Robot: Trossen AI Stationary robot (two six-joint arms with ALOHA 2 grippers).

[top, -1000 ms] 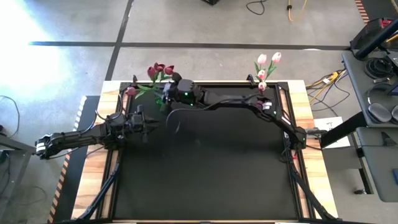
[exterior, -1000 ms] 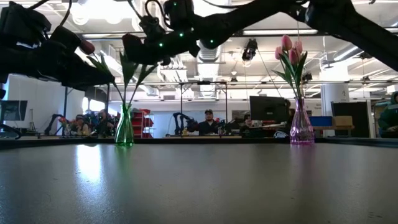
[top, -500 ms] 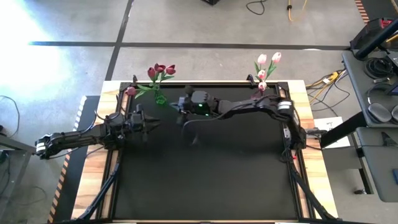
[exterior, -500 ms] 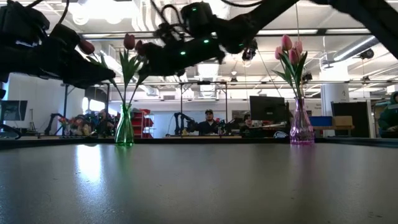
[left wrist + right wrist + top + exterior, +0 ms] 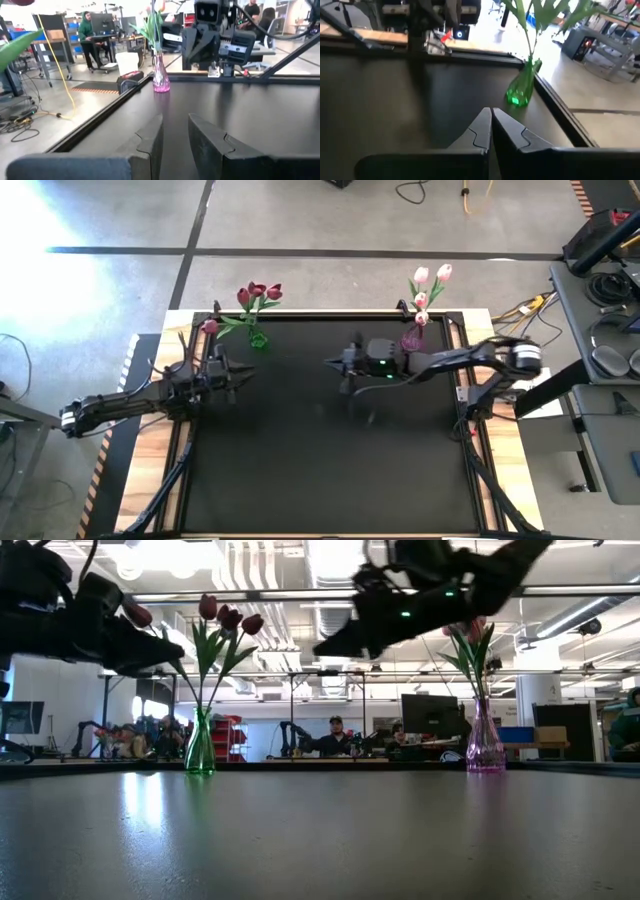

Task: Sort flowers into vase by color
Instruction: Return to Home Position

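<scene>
A green vase (image 5: 257,338) at the far left of the black table holds three dark red tulips (image 5: 258,292) by their stems. A pink vase (image 5: 412,338) at the far right holds pale pink tulips (image 5: 430,280). My right gripper (image 5: 330,362) hovers shut and empty over the far middle of the table, between the vases and pointing left at the green vase (image 5: 522,90). At the left, my left gripper (image 5: 238,380) points right, level, its fingers (image 5: 150,135) apart with nothing between them. One more reddish flower head (image 5: 210,326) shows beside the left arm; what bears it is hidden.
A raised black frame (image 5: 470,380) runs around the table top, with wooden borders outside it. People and desks show in the room beyond the far edge. The near half of the black surface (image 5: 330,470) is bare.
My right gripper has drawn back from the green vase toward the table's right edge, sinking a little. The dark red tulips stay standing in the green vase. My left arm has kept still.
</scene>
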